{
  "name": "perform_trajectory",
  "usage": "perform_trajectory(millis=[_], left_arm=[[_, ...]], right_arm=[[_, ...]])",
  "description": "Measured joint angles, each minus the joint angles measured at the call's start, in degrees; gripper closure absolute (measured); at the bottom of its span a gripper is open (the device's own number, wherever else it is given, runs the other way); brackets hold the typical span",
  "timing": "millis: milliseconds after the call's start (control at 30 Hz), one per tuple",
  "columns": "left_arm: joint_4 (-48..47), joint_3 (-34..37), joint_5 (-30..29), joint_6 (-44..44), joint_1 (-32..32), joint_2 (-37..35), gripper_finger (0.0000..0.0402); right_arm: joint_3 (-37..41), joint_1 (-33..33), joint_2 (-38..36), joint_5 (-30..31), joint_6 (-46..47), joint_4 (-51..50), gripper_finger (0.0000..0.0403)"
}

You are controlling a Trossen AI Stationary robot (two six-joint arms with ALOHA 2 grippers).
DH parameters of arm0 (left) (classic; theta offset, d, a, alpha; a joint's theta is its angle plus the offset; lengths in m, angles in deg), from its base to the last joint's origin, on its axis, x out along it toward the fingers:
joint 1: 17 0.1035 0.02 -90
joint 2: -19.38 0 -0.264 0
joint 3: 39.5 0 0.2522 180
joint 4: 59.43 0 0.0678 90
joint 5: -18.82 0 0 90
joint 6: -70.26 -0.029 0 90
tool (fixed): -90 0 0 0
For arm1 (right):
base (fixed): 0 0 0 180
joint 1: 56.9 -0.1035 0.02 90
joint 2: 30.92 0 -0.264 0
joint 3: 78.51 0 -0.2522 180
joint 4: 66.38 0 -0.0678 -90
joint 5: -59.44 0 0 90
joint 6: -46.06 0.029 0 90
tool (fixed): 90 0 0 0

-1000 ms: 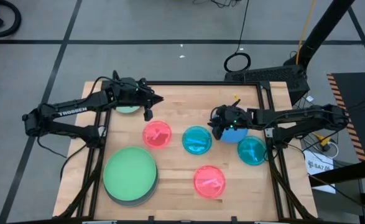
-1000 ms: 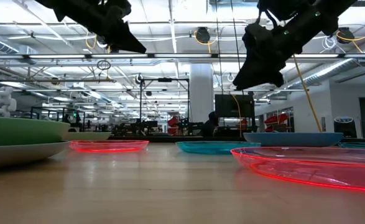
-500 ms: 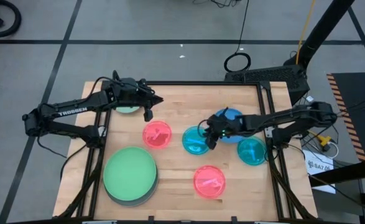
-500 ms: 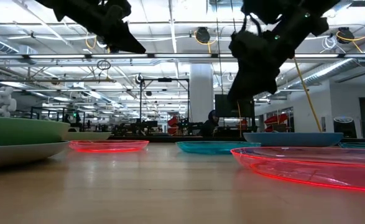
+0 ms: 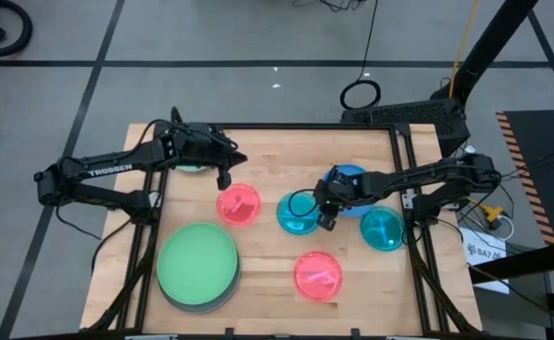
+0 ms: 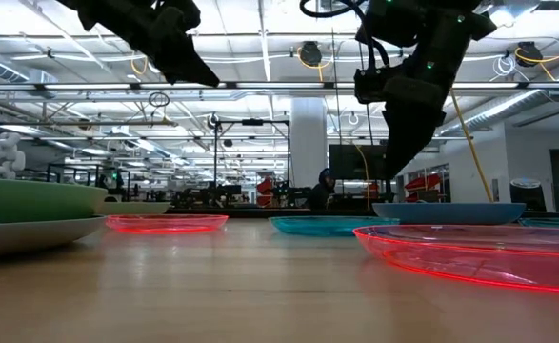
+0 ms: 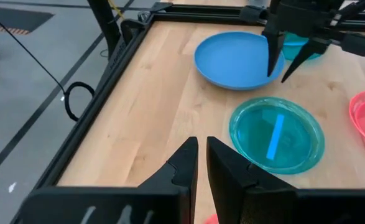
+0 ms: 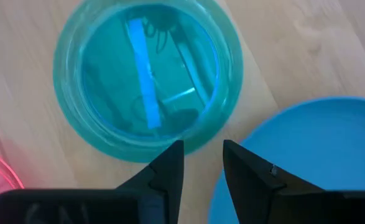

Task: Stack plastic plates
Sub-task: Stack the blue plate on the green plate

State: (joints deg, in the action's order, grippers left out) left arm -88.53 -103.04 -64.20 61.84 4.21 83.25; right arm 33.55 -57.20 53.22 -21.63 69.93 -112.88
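Observation:
My right gripper (image 5: 326, 217) is open and empty. It points down above the gap between a small teal plate (image 8: 146, 81) and the blue plate (image 8: 306, 162), clear of both; its fingers also show in the low view (image 6: 391, 170). My left gripper (image 5: 231, 162) is shut and empty, held high over the pale green plate (image 5: 193, 166) at the far left. The large green plate (image 5: 198, 263) lies on the grey plate at the near left. Two pink plates (image 5: 238, 203) (image 5: 317, 275) and a second teal plate (image 5: 382, 229) lie flat on the table.
A black frame runs round the wooden table's edge (image 5: 404, 161). Bare wood shows between the plates at the far middle (image 5: 286, 161). In the left wrist view, the blue plate (image 7: 238, 59) and the teal plate (image 7: 275, 134) lie beyond my left fingers.
My right gripper has gone from over the blue plate toward the table's left and near edges, to the teal plate's edge, and has tipped from a slant to point more straight down. The plates have kept still.

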Motion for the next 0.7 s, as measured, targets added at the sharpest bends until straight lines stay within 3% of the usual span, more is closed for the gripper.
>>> perform_trajectory(millis=[233, 400, 700], left_arm=[[-0.11, 0.02, 0.00, 0.14, -1.46, 0.00, 0.0360], [-0.09, 0.01, 0.00, 0.50, -1.88, 0.00, 0.0360], [-0.50, 0.02, -0.11, 4.68, -1.88, -0.01, 0.0360]], right_arm=[[0.00, 0.00, 0.00, 0.50, 0.12, 0.11, 0.0298], [0.00, 1.08, -0.21, 4.80, 5.07, -2.38, 0.0298], [0.00, 7.85, -0.74, 2.36, 13.94, -10.47, 0.0298]])
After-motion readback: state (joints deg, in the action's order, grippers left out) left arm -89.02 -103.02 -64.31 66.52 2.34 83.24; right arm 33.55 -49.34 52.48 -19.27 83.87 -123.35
